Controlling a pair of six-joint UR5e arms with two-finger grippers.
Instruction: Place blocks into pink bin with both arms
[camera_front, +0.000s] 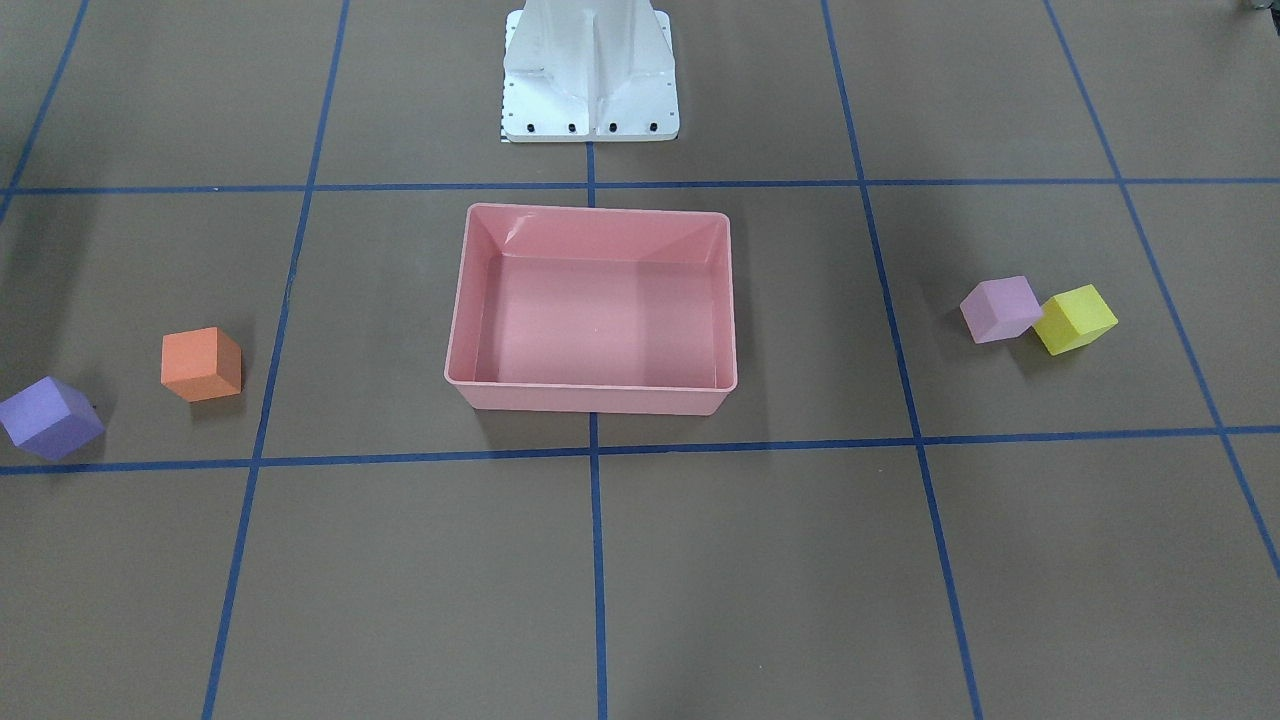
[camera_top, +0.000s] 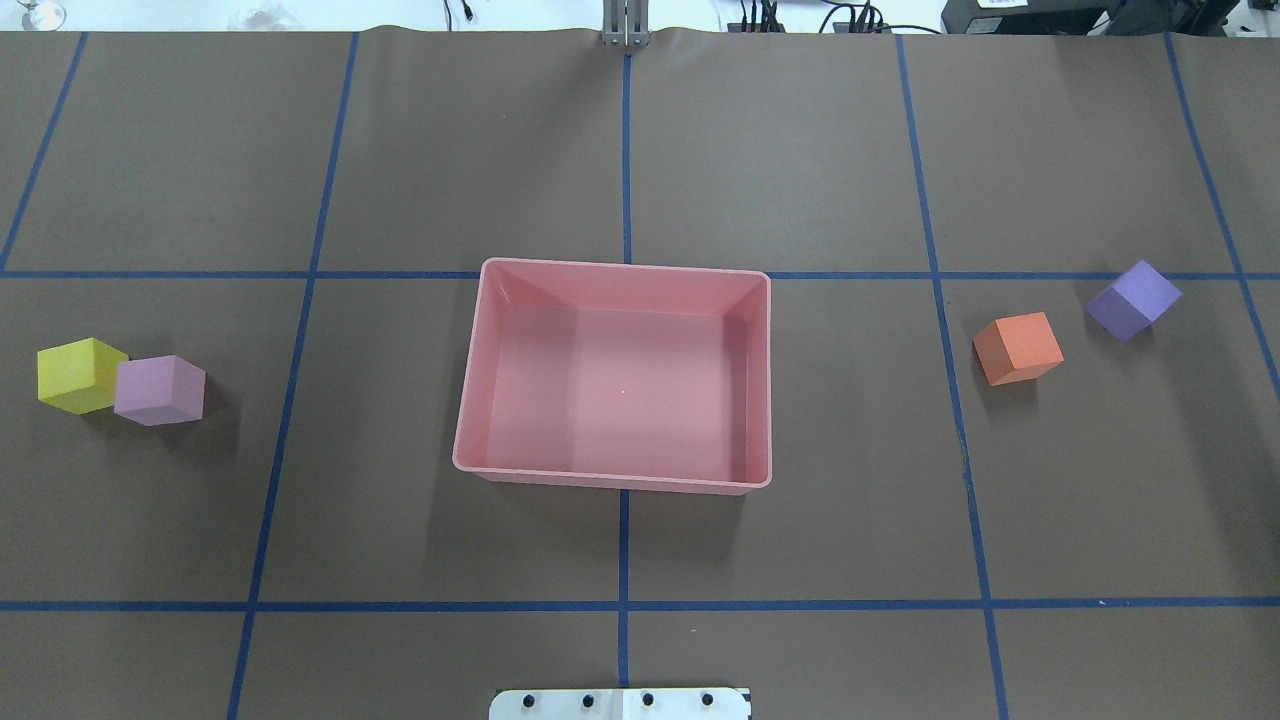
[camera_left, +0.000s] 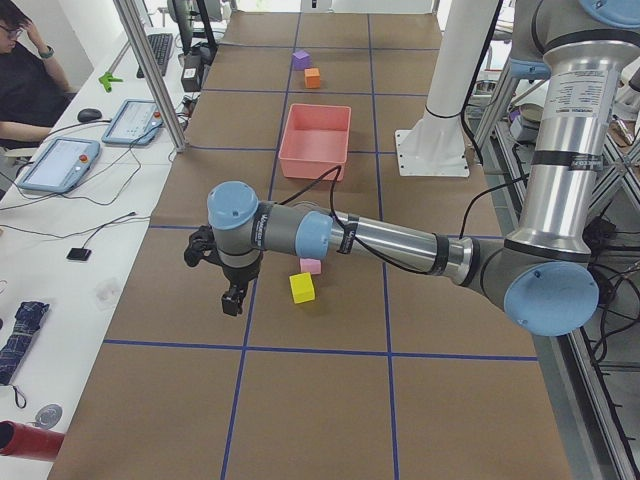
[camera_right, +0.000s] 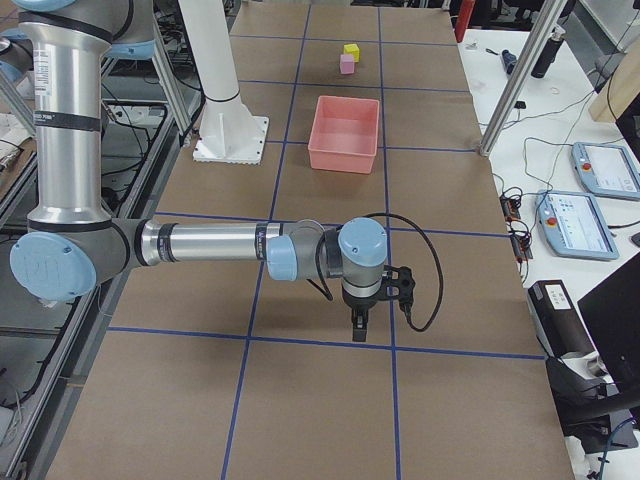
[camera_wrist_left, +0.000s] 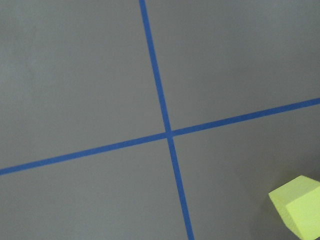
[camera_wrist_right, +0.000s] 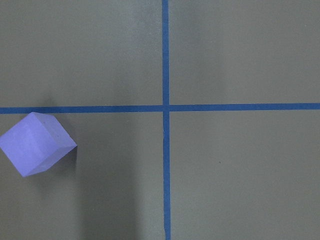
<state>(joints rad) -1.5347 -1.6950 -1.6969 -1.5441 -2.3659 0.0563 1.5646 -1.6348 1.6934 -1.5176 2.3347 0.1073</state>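
Opening reach, I judge: pink bin (camera_top: 620, 290) empty mid-frame overhead, yellow block (camera_top: 78, 375) just beside lilac block (camera_top: 160, 390) far left, orange block (camera_top: 1018, 347) and purple block (camera_top: 1132, 298) right; left hand (camera_left: 232, 300) and right hand (camera_right: 359, 328), grip impossible to tell, must each centre over one.

The left arm (camera_left: 390, 238) and right arm (camera_right: 205, 243) are grey metal tubes with light blue round joint caps (camera_left: 232, 207) and small dark lettering. A black cable (camera_right: 436, 275) loops at each wrist. The left claw (camera_left: 231, 304) and right claw (camera_right: 358, 332) are black. The white pedestal (camera_front: 590, 85) shows a row of dark screws (camera_front: 572, 128).
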